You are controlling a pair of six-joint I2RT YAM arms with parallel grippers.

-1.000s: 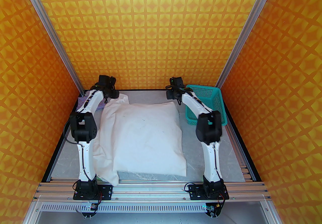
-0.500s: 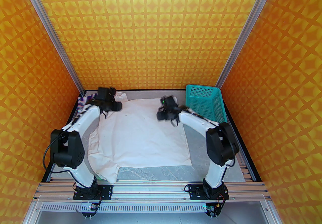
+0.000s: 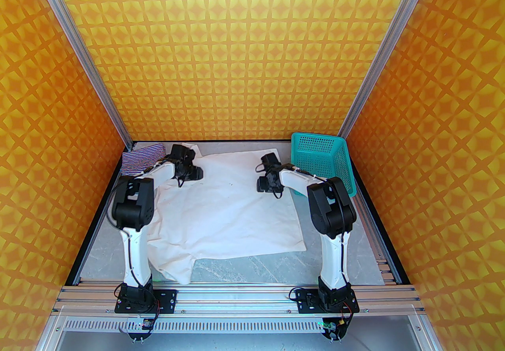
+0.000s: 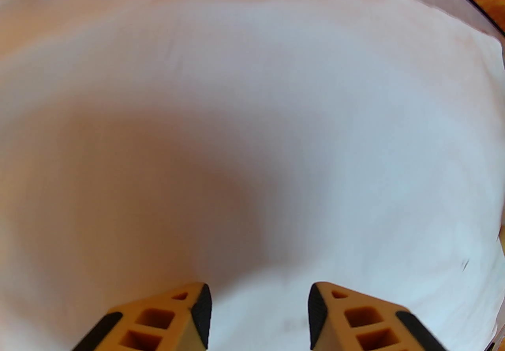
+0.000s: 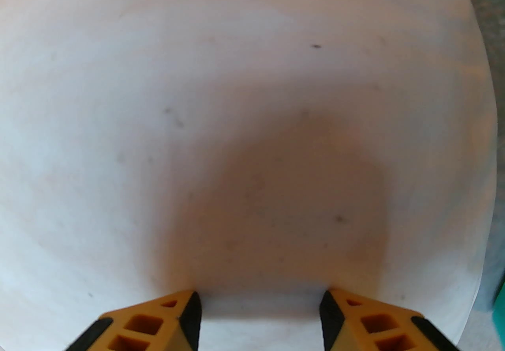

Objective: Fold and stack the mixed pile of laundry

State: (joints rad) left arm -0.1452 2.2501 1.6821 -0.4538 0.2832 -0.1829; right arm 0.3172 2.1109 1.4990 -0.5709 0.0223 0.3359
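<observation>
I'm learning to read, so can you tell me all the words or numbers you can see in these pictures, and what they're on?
No words, numbers or signs can be read anywhere.
white cloth: plain, only tiny dark specks, no writing.
striped garment: stripes only, no label showing.
teal basket: rows of holes, no brand showing.
orange walls: a pattern of shapes, no letters.
</observation>
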